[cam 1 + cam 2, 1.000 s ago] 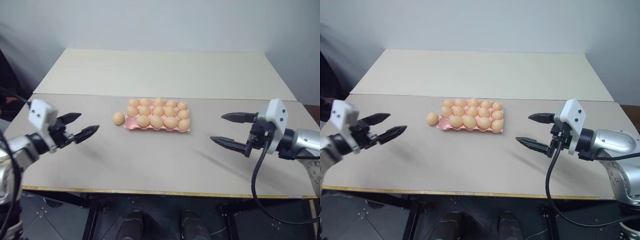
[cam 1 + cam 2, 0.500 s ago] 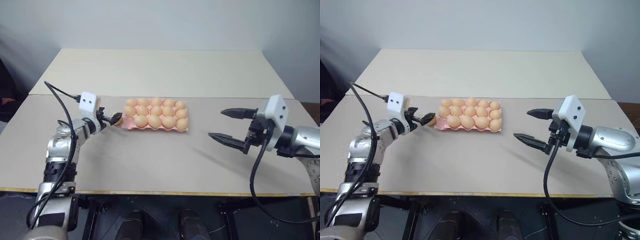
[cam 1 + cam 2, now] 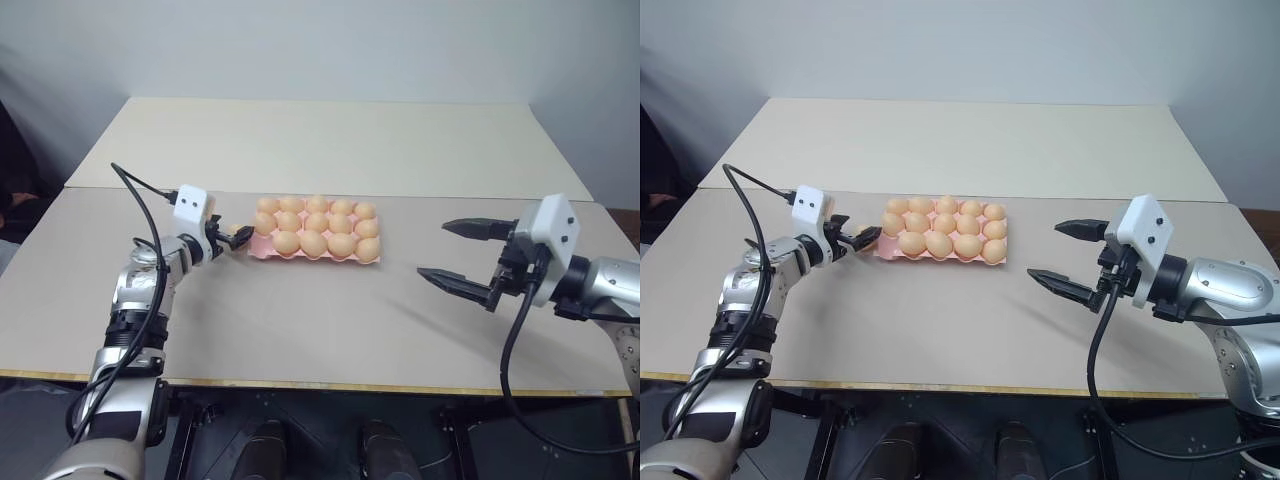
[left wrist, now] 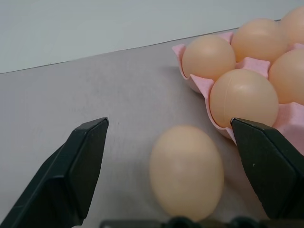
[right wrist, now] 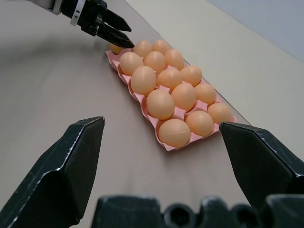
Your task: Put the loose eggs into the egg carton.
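Open left claw [image 4: 171,156] around loose egg [image 4: 186,172]

One carton [image 3: 262,249] with fifteen cups. Fourteen eggs [image 3: 314,242] sit in it: five in the far row, five in the middle, four in the near row. One loose egg [image 4: 186,171] lies on the tabletop [image 3: 300,320].

A single smooth, light orange-brown oval egg [image 4: 186,171] lies on its side between the spread black fingers of the left gripper [image 3: 232,236], touching neither; just past that hand sits the flat pale-pink moulded egg carton [image 4: 288,118], all but one of its visible cups filled with matching eggs.
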Action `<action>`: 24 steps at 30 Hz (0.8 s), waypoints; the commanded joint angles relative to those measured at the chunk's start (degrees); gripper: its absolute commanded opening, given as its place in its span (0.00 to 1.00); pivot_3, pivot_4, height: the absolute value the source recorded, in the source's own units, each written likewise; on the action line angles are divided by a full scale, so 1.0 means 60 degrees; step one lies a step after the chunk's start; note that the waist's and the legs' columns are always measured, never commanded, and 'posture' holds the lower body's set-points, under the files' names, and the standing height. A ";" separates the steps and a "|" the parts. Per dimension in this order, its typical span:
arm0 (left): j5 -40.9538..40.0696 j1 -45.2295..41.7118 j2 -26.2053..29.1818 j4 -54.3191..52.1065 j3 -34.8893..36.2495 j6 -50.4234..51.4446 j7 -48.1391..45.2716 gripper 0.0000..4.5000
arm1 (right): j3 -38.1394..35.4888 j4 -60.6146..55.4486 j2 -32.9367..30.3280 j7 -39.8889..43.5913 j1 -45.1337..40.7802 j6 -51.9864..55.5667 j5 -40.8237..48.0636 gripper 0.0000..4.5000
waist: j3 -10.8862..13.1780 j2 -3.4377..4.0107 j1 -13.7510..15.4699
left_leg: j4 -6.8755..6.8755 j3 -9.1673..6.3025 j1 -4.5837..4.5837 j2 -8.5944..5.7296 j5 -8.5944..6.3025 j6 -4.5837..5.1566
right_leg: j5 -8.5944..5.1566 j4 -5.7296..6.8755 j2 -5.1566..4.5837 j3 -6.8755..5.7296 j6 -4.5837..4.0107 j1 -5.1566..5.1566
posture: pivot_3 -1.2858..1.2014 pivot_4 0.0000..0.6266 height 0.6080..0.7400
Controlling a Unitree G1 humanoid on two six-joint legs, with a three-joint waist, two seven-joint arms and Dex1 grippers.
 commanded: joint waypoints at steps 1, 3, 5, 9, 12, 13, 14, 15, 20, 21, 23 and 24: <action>0.0003 0.0340 0.0017 -0.0253 0.0074 -0.0152 -0.0171 1.00 | -0.0354 -0.0323 0.0002 -0.0012 -0.0001 -0.0105 0.0278 1.00 | 0.0000 0.0000 -0.0002 | 0.0000 0.0000 0.0000 0.0000 0.0000 0.0000 | 0.0000 0.0000 0.0000 0.0000 0.0000 0.0000 | 0.52 0.24 1.00; -0.0026 0.0519 0.0042 -0.0447 0.0159 -0.0341 -0.0268 1.00 | -0.0321 -0.0311 -0.0029 0.0048 0.0031 -0.0138 0.0288 1.00 | 0.0000 0.0000 -0.0003 | -0.0001 -0.0001 0.0000 0.0001 0.0000 0.0000 | 0.0000 -0.0002 0.0000 0.0000 0.0000 0.0000 | 0.52 0.24 1.00; -0.0115 0.0708 0.0044 -0.0708 0.0279 -0.0414 -0.0326 1.00 | -0.0294 -0.0291 -0.0052 0.0085 0.0044 -0.0162 0.0296 1.00 | 0.0000 0.0000 -0.0003 | -0.0001 -0.0001 0.0000 0.0001 0.0000 0.0000 | 0.0000 -0.0001 0.0000 0.0000 0.0000 -0.0001 | 0.52 0.24 1.00; -0.0361 0.0950 0.0015 -0.1137 0.0522 -0.0480 -0.0410 1.00 | -0.0200 -0.0243 -0.0050 0.0176 -0.0005 -0.0193 0.0295 1.00 | 0.0000 0.0000 -0.0003 | 0.0000 -0.0001 0.0001 0.0001 0.0000 0.0000 | 0.0000 0.0001 0.0000 0.0000 0.0000 0.0000 | 0.52 0.24 1.00; -0.0355 0.1033 0.0071 -0.1228 0.0495 -0.0313 -0.0400 1.00 | -0.0123 -0.0240 -0.0018 0.0197 -0.0028 -0.0195 0.0281 1.00 | 0.0000 0.0000 -0.0003 | 0.0000 -0.0001 -0.0001 0.0001 0.0000 0.0000 | 0.0000 -0.0002 0.0000 0.0000 0.0000 -0.0001 | 0.52 0.24 1.00; -0.0329 0.1060 0.0085 -0.1241 0.0466 -0.0277 -0.0386 1.00 | -0.0115 -0.0247 -0.0012 0.0194 -0.0029 -0.0192 0.0276 1.00 | 0.0000 0.0000 -0.0003 | -0.0001 -0.0001 -0.0001 0.0001 0.0000 0.0000 | 0.0000 -0.0001 0.0000 0.0000 0.0000 -0.0001 | 0.52 0.24 1.00; -0.0315 0.1077 0.0092 -0.1254 0.0446 -0.0241 -0.0378 1.00 | -0.0114 -0.0253 -0.0008 0.0193 -0.0030 -0.0189 0.0272 1.00 | 0.0000 0.0000 -0.0003 | -0.0001 -0.0001 -0.0001 0.0001 0.0000 0.0000 | 0.0000 -0.0001 0.0000 0.0000 0.0000 -0.0001 | 0.52 0.24 1.00; -0.0303 0.1077 0.0085 -0.1232 0.0434 -0.0216 -0.0361 1.00 | -0.0107 -0.0250 -0.0007 0.0188 -0.0046 -0.0179 0.0271 1.00 | 0.0000 0.0000 -0.0003 | 0.0000 -0.0001 0.0000 0.0001 0.0000 0.0000 | 0.0000 -0.0001 0.0000 0.0000 0.0000 -0.0001 | 0.52 0.24 1.00; -0.0313 0.1022 -0.0020 -0.1127 0.0518 -0.0111 -0.0148 1.00 | -0.0204 -0.0487 -0.0012 0.0082 0.0071 -0.0069 0.0359 1.00 | 0.0000 0.0000 -0.0021 | -0.0001 -0.0001 0.0001 0.0001 0.0000 0.0000 | 0.0000 0.0000 0.0000 0.0000 0.0000 -0.0001 | 0.52 0.24 1.00; -0.0320 0.1025 -0.0024 -0.1123 0.0536 -0.0137 -0.0139 1.00 | -0.0230 -0.0553 -0.0015 0.0060 0.0107 -0.0048 0.0387 1.00 | 0.0000 0.0000 -0.0024 | -0.0001 -0.0001 0.0001 0.0001 0.0000 0.0000 | 0.0000 -0.0001 0.0000 0.0000 0.0000 -0.0002 | 0.52 0.24 1.00; -0.0460 0.1081 -0.0056 -0.1216 0.0694 -0.0132 -0.0106 1.00 | -0.0295 -0.0642 -0.0005 -0.0046 0.0174 0.0006 0.0434 1.00 | 0.0000 0.0000 -0.0031 | -0.0002 -0.0001 0.0000 0.0002 0.0000 0.0000 | 0.0000 0.0000 0.0000 -0.0001 0.0000 -0.0003 | 0.52 0.24 1.00; -0.0499 0.1119 -0.0055 -0.1257 0.0734 -0.0188 -0.0134 1.00 | -0.0317 -0.0671 -0.0013 -0.0083 0.0209 0.0015 0.0449 1.00 | 0.0000 0.0000 -0.0037 | -0.0002 -0.0001 0.0000 0.0002 0.0000 0.0000 | 0.0000 0.0000 0.0000 -0.0001 0.0000 -0.0003 | 0.52 0.24 1.00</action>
